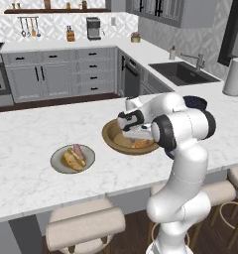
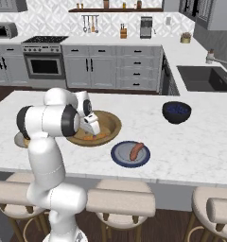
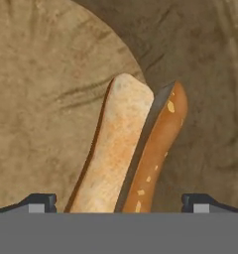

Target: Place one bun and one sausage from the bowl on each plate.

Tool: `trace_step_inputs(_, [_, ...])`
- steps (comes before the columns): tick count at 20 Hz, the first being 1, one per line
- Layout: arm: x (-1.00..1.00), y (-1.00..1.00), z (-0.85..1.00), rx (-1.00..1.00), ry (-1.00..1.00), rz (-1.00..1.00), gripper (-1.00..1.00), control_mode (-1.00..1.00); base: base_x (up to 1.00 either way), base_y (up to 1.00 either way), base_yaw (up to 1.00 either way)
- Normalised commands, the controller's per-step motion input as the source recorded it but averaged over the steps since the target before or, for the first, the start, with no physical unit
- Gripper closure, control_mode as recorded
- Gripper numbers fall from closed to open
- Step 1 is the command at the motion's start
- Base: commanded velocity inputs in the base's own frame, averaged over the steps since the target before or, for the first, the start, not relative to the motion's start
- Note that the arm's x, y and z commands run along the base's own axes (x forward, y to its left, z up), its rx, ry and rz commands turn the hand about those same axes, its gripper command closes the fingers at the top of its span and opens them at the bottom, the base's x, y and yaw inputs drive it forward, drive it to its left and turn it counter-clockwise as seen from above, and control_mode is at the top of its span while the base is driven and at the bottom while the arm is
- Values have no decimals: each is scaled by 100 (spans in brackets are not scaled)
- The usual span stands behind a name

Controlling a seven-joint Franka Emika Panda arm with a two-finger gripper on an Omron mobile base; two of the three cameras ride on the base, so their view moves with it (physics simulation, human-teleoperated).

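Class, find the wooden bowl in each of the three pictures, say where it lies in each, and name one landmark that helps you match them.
Left base view: the wooden bowl sits just right of centre, partly behind the arm.
Right base view: it lies left of centre, beside the arm.
Hand view: its brown inside forms the backdrop, with the bun lying in it.
Shared landmark: the bun in the bowl.

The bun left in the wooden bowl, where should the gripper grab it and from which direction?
Grip the bun across its narrow width near mid-length, coming straight down. It lies long and flat in the bowl, and the open gripper already straddles it, one fingertip on each side.
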Motion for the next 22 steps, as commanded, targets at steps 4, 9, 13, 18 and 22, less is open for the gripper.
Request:
trace_step_inputs(4, [-34, 0, -6, 0, -1, 0, -100, -100, 0, 0, 0])
trace_step_inputs(9, [27, 14, -15, -3, 0, -1, -100, -100, 0, 0, 0])
trace_step_inputs(13, [17, 3, -20, -4, 1, -6, -100, -100, 0, 0, 0])
trace_step_inputs(18, [-1, -6, 4, 2, -4, -6, -100, -100, 0, 0, 0])
trace_step_inputs(22, [7, -5, 4, 2, -6, -4, -100, -100, 0, 0, 0])
